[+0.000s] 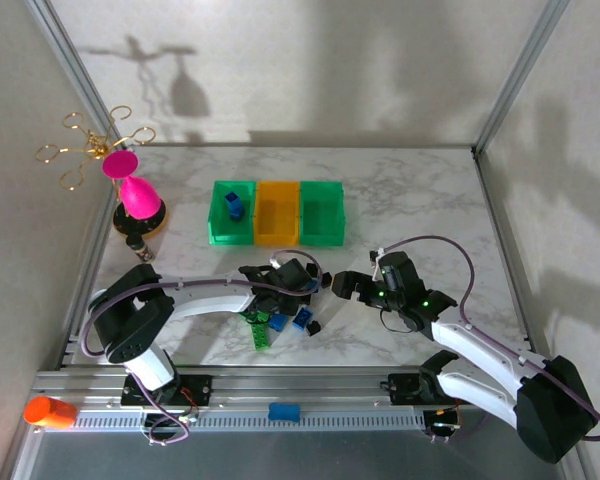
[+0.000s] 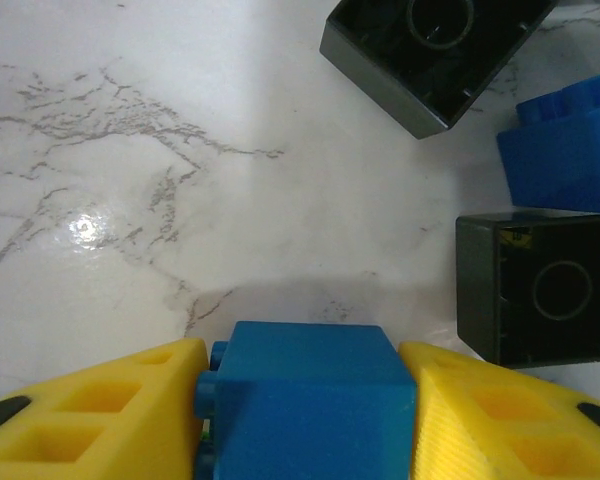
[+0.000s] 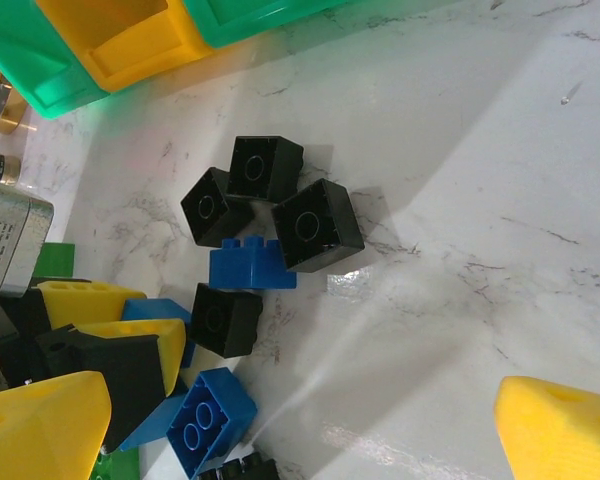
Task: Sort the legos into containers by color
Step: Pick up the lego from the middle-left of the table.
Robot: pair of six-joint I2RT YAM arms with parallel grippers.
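Legos [image 1: 278, 322] lie bunched on the marble table [image 1: 410, 200] in the lower middle of the overhead frame, well below the row of bins [image 1: 277, 185]. Your left gripper [image 2: 305, 385] is pinching a blue brick [image 2: 310, 430] between its yellow fingers [image 2: 110, 420] at the bottom edge of its wrist frame. You cannot tell whether that brick touches the table.

Along the right side of the same frame sit an upper black brick [image 2: 430, 50] and a lower black brick [image 2: 540, 290], both hollow side up. A loose blue brick [image 2: 565, 150] lies between them.

Your right gripper [image 3: 300, 430] is spread wide, with one fingertip in each lower corner of its wrist frame. At that frame's centre three black bricks touch in a cluster [image 3: 315, 225], and a hollow-side-up blue brick [image 3: 210, 420] lies at lower left.

Overhead, the left green bin [image 1: 216, 235] holds one blue piece [image 1: 235, 207]. The orange bin [image 1: 276, 238] sits in the middle of the row and the right green bin [image 1: 321, 238] at its right end.
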